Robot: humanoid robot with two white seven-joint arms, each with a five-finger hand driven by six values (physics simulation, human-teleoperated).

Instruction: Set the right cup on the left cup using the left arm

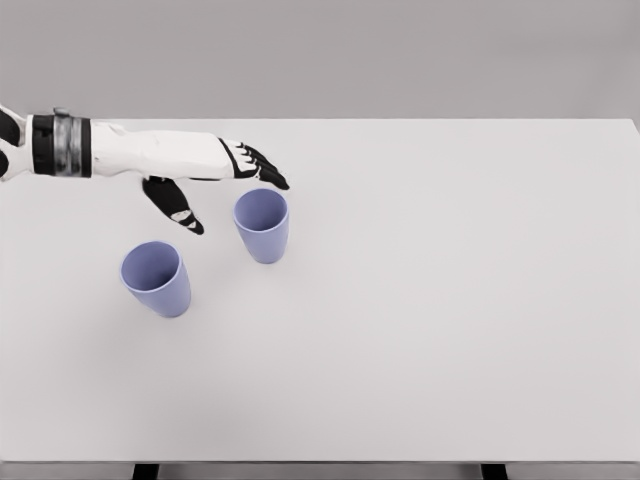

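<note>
The right cup stands upright just below the fingertips of the left hand, whose fingers are spread and grasp nothing. The left cup stands below the thumb, apart. Risk: closing fingers may clip the rim and topple the cup across the table.

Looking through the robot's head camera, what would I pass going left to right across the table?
Left cup → right cup, both upright on the white table. The left robot hand hangs open above, its fingertips just above the right cup and its thumb clear of the left one. Further right, only bare table.
</note>
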